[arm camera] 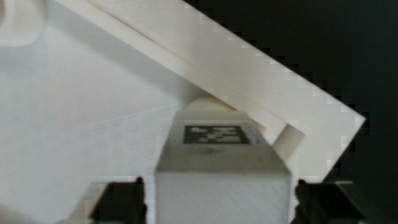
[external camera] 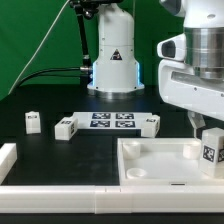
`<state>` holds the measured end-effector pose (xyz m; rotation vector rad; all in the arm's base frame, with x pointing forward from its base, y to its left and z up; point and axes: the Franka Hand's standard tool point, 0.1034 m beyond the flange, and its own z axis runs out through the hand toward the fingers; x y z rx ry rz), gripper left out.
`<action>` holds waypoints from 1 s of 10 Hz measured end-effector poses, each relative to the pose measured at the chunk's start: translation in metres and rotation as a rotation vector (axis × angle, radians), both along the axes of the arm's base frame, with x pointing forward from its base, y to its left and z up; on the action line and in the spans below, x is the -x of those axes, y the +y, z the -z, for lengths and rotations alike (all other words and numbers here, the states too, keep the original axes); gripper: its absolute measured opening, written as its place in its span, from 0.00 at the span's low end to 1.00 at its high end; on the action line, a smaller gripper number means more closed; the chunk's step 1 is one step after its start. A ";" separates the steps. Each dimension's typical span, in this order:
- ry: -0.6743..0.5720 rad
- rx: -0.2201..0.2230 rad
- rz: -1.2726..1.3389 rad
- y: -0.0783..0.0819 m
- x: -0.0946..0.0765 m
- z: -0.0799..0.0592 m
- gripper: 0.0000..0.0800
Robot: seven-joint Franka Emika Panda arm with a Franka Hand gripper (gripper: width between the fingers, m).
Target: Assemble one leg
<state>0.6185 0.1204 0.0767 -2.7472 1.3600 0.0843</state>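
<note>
The gripper [external camera: 207, 134] is opening around 1 leg [external camera: 211, 150], which is upright at about 4 o'clock in the exterior view, over the white tray [external camera: 150, 172] at that tray's 3 o'clock corner; I cannot tell whether it touches. In the wrist view the gripper [arm camera: 214, 192] has the leg [arm camera: 217, 150] between its opening fingers, tag showing, near the tray's [arm camera: 80, 120] raised wall. On the black desk [external camera: 60, 148] the marker board [external camera: 112, 120] lies near centre, with the nearest loose leg [external camera: 65, 127] and the outer loose leg [external camera: 32, 121] toward 9 o'clock and the third loose leg [external camera: 150, 123] at its 3 o'clock.
</note>
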 end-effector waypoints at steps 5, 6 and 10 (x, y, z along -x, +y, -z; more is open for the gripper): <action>-0.050 -0.006 -0.552 -0.001 0.000 0.000 0.81; -0.062 -0.007 -0.706 -0.001 0.000 0.001 0.81; -0.091 -0.004 -1.124 -0.001 0.000 0.001 0.81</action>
